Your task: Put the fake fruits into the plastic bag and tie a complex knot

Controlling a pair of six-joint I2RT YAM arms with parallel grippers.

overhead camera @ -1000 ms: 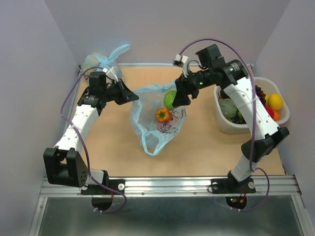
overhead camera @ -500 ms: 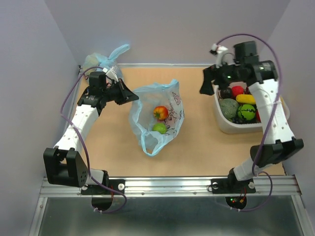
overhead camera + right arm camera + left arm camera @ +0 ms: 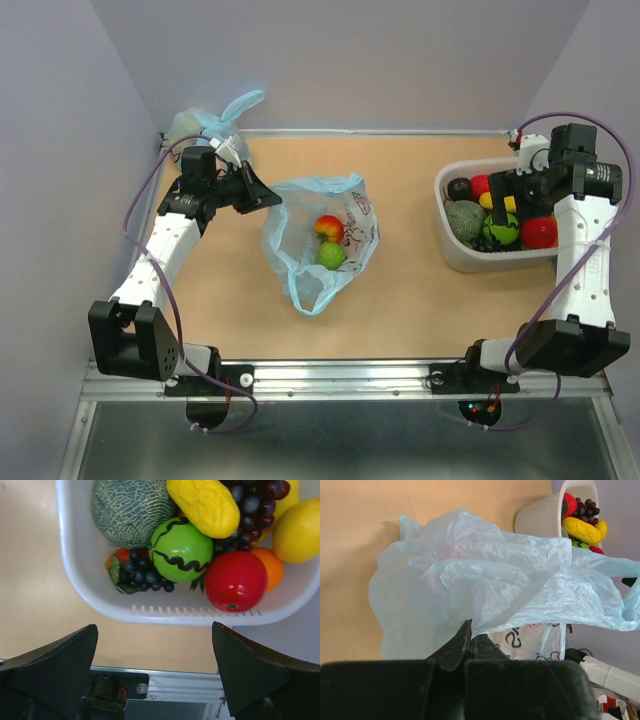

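Plastic bag (image 3: 300, 262) mid-bench, now with green fruit (image 3: 331, 255) beside red-yellow apple (image 3: 327, 227). Right hand (image 3: 498, 208) back over white tub (image 3: 452, 255) at the right, wide and empty. Left hand (image 3: 262, 195) clamped on bag's left rim. Means two in, more to fetch.

- Setting: a robotics laboratory test cell.
- Plain pale wall panels (image 3: 350, 60) enclose a tan tabletop (image 3: 420, 300) on three sides.
- The left arm (image 3: 165, 240) and right arm (image 3: 590, 270) stand on an aluminium rail (image 3: 340, 378) at the near edge, with a purple cable (image 3: 575, 116) looping exposed.
- A white tub (image 3: 460, 262) holds glossy fake fruits (image 3: 181, 550).
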